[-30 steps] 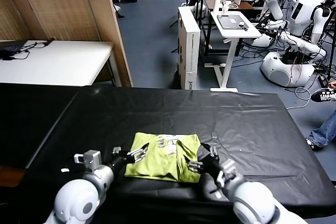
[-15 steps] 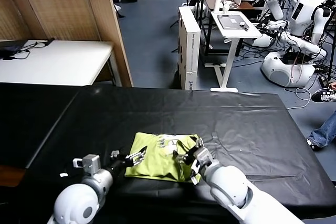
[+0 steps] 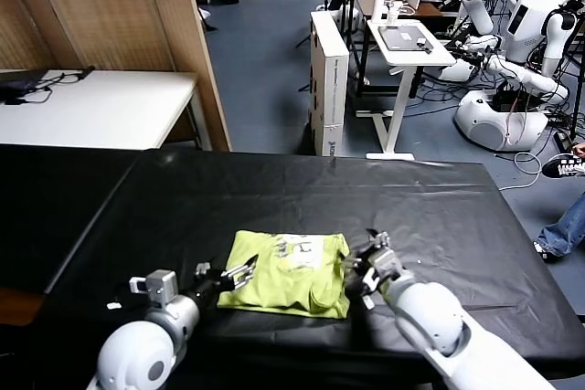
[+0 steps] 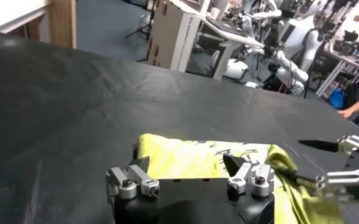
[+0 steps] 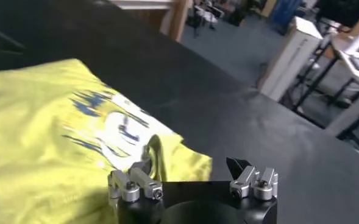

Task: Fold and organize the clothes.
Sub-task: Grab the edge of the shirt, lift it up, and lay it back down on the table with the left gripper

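Note:
The clothes are one lime yellow-green T-shirt (image 3: 285, 273), lying folded into a rough rectangle on the black table covering (image 3: 274, 194), with a pale print on top. Its right edge is bunched into a small ridge (image 5: 158, 151). My left gripper (image 3: 228, 273) is open at the shirt's left edge, low over the table, and the shirt (image 4: 191, 159) shows between its fingers. My right gripper (image 3: 367, 265) is open at the shirt's right edge. The shirt's far corner (image 5: 185, 163) lies under its gap, with one fingertip beside the ridge. Neither gripper holds fabric.
Bare black covering (image 3: 430, 216) spreads behind and to the right of the shirt. The table's front edge runs just below the grippers. Off the table stand a white table (image 3: 101, 107), a tall cardboard box (image 3: 329, 79), a white stand (image 3: 411, 43) and other robots (image 3: 512, 70).
My right gripper moved in over the shirt's right part, then drew back right and away to its edge. The right edge is now bunched. My left gripper barely moved.

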